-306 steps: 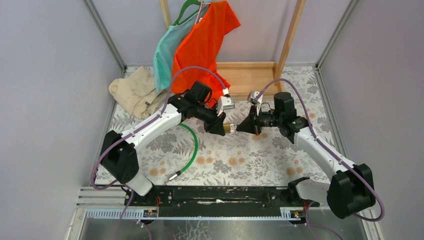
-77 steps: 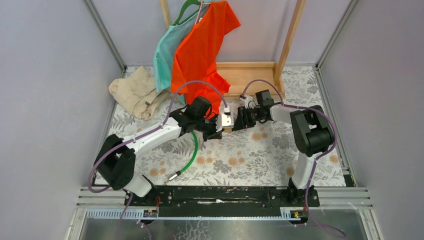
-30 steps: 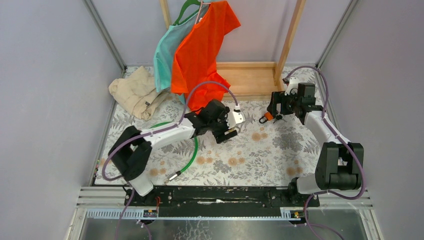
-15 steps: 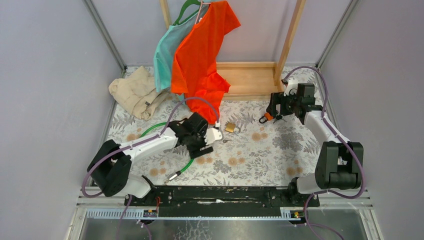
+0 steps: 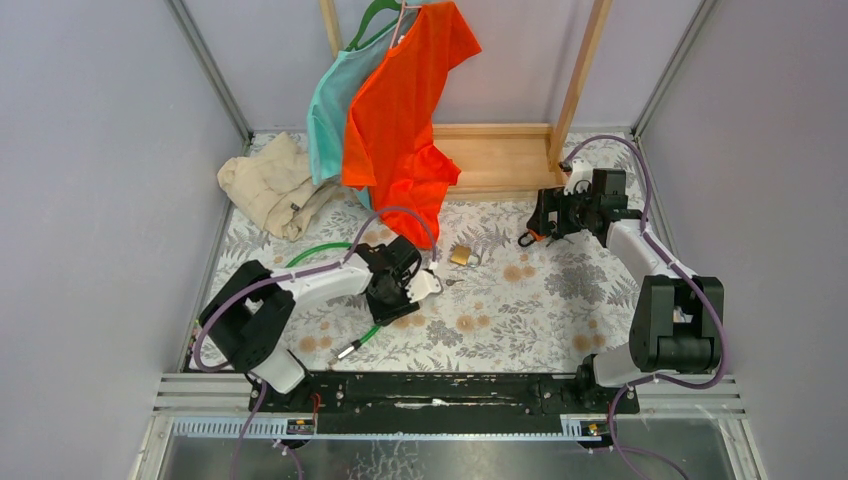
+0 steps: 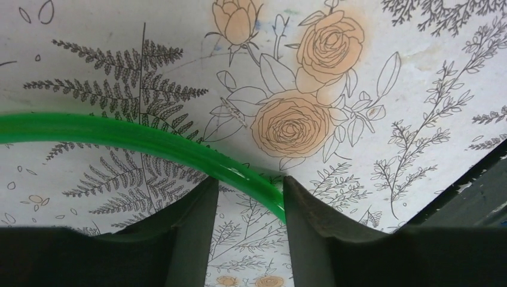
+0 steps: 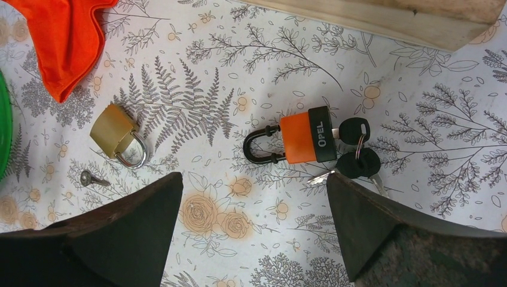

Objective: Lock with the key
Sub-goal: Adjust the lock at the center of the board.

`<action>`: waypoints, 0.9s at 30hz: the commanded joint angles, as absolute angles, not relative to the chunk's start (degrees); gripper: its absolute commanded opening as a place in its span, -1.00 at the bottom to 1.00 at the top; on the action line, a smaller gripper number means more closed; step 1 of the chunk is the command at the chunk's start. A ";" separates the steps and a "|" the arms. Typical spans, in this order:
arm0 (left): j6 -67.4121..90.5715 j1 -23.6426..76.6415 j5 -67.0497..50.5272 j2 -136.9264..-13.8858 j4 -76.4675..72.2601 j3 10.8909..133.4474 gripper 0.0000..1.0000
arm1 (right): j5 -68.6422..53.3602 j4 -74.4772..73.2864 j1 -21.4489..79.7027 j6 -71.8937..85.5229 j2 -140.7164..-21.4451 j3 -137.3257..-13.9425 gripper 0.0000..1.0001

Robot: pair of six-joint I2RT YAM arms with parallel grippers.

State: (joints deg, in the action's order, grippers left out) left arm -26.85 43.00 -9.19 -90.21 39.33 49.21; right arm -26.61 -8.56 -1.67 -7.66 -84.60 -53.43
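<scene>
An orange padlock with a black shackle lies on the flowered table, a black-headed key in its end and a second one on the same ring. My right gripper hovers open just short of it, nothing between its fingers. A brass padlock lies further left, a small bare metal key beside it. In the top view my left gripper is low over the green cable. Its fingers stand apart, and the cable crosses their tips.
An orange shirt and a teal one hang from a wooden rack whose base sits at the back. A beige cloth is heaped at the back left. Grey walls close in both sides.
My left arm has let go of the brass padlock, leaving it on the table, and drawn back toward the near left over the green cable, its jaws narrowing. The right arm moved right and down, its jaws opening.
</scene>
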 commanded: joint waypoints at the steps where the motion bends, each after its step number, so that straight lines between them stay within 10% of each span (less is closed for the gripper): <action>1: -27.36 44.16 -11.39 -91.85 39.92 50.09 -0.08 | -28.88 -7.83 -1.93 -7.24 -82.70 -55.33 0.94; 27: -39.54 63.35 -1.55 -85.09 56.26 44.71 -1.00 | -31.63 -8.16 -1.93 -7.78 -86.83 -55.20 0.95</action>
